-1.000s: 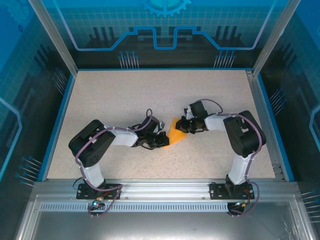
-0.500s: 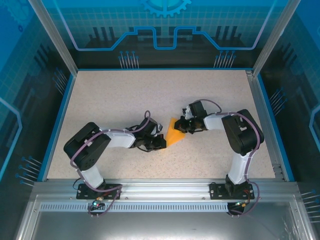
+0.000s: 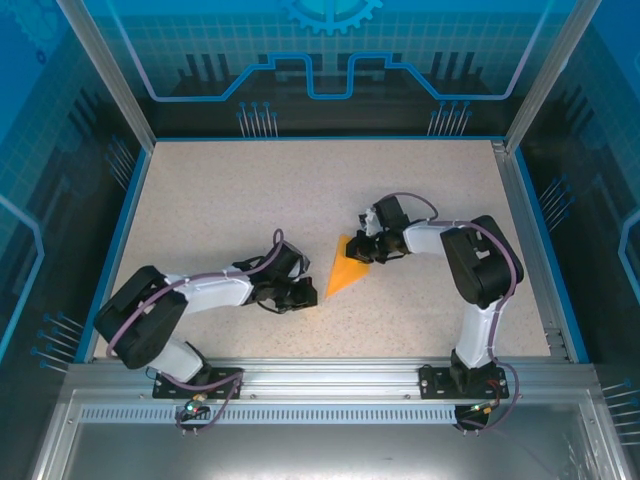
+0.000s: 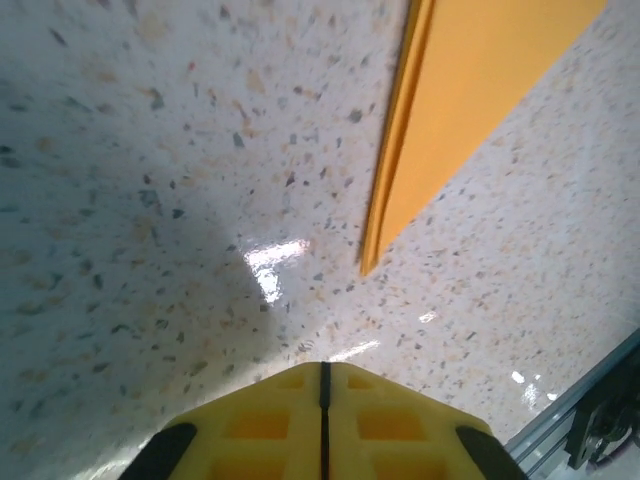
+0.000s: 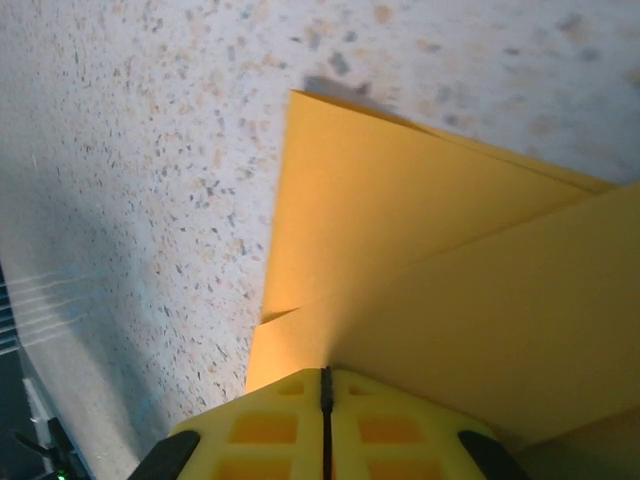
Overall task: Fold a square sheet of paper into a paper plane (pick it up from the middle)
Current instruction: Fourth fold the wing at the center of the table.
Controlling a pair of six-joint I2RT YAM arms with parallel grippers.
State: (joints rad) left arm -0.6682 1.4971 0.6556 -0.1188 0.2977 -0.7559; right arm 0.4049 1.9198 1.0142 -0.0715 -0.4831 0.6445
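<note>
Top external: paper plane, speckled table

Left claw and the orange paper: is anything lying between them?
Nothing. In the left wrist view, the stretch of speckled table between the shut left claw and the tip of the paper is bare.

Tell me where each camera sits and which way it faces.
Top external: fixed above and behind, looking down at the table; both arms, bases at bottom.
Left wrist: low over the table, facing the tip of the orange paper; left gripper shut at bottom.
Right wrist: close over the paper's folds; right gripper shut at bottom.
Shared: all three show the orange paper.
</note>
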